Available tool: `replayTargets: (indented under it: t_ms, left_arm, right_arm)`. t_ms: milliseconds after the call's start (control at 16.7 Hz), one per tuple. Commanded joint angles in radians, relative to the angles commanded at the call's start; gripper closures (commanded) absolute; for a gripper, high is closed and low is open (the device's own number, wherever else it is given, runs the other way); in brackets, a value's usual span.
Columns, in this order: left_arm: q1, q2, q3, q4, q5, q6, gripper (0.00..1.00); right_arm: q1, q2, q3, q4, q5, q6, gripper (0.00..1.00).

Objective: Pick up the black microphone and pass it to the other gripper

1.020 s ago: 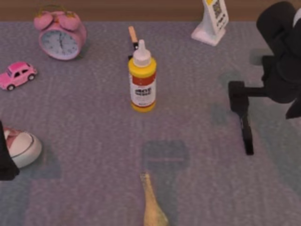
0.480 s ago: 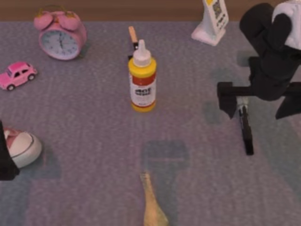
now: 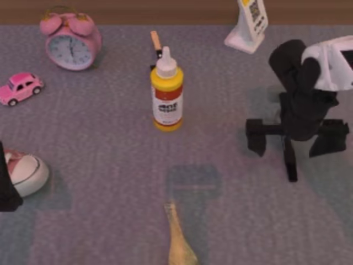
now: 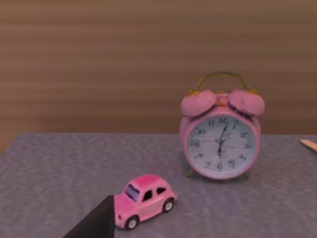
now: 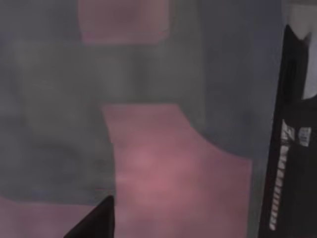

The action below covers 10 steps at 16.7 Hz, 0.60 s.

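Though blurred, grey-purple mottled table (image 3: 99, 138).

My right pincer (image 3: 297, 138) has moved leftward over the black microphone (image 3: 289, 160), its open fingers now straddling the shaft.

Yellow bottle (image 3: 166, 94) stands mid-table; bare table (image 3: 99, 143) stretches on both sides.
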State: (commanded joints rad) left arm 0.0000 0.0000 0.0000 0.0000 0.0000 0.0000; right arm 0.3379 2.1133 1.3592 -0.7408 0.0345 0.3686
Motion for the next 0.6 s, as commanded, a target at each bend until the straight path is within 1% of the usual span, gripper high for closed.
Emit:
replayTargets:
  t_ms: [180, 420, 600]
  left_arm:
    - [0.0, 0.0, 0.0, 0.0, 0.0, 0.0, 0.0]
    - [0.0, 0.0, 0.0, 0.0, 0.0, 0.0, 0.0]
    - [0.0, 0.0, 0.0, 0.0, 0.0, 0.0, 0.0]
  right_arm:
    - [-0.001, 0.049, -0.037, 0.08, 0.0, 0.0, 0.0]
    - [-0.001, 0.053, -0.039, 0.086, 0.0, 0.0, 0.0]
    - [-0.001, 0.053, -0.039, 0.086, 0.0, 0.0, 0.23]
